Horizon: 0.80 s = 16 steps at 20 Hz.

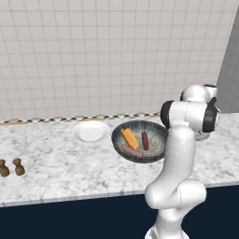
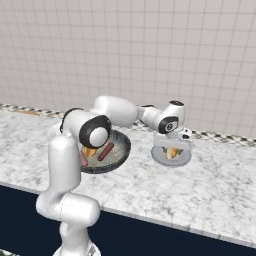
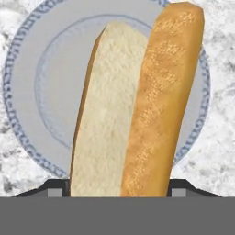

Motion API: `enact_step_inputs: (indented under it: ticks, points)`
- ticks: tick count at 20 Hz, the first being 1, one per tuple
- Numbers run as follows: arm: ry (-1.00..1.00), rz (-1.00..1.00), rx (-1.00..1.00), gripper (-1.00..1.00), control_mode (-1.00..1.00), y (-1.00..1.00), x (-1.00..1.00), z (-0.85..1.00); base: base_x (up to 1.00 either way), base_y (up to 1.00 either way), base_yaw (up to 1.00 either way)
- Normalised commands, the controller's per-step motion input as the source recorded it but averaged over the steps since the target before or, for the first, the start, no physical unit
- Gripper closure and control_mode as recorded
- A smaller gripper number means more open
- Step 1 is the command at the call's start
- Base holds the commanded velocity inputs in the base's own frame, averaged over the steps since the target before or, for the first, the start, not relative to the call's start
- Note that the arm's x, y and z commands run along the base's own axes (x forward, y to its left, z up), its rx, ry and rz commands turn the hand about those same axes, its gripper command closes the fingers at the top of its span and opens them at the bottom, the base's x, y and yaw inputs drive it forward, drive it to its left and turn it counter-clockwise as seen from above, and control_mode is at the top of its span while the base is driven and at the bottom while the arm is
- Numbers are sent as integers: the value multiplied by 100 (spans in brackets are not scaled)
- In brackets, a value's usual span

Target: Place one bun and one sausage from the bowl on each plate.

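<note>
My gripper (image 3: pixel 118 189) is shut on a split bun (image 3: pixel 137 105), whose white cut face and golden crust stand between the dark fingertips (image 3: pixel 56 187). Directly under it lies the grey plate (image 3: pixel 27 92) with a patterned rim. From the right base view the gripper (image 2: pixel 172 146) hangs just over that grey plate (image 2: pixel 159 156), the bun (image 2: pixel 173 152) showing orange below the hand. The dark bowl (image 1: pixel 154 128) holds another bun (image 1: pixel 130 138) and two sausages (image 1: pixel 144 140), (image 1: pixel 132 150). The white plate (image 1: pixel 91 130) lies left of the bowl, bare.
Two small brown shakers (image 1: pixel 17 166) stand at the counter's left front. A tiled wall runs behind the marble counter (image 1: pixel 60 163). My arm's elbow (image 2: pixel 95 131) hangs over the bowl (image 2: pixel 120 150).
</note>
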Motion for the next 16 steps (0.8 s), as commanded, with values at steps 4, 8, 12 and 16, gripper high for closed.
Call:
enact_step_inputs:
  ticks: [4, 8, 12, 16]
  points:
    - [3, 5, 2, 100, -100, -46, 37, -55, 0, 0, 0]
    - [2, 7, 2, -100, -100, -13, 2, -47, 0, 0, 0]
    - [-1, 7, 0, -100, -100, 24, -21, -38, 0, 0, 0]
    - [-8, 1, 0, -100, -100, 36, -23, -1, 0, 0, 0]
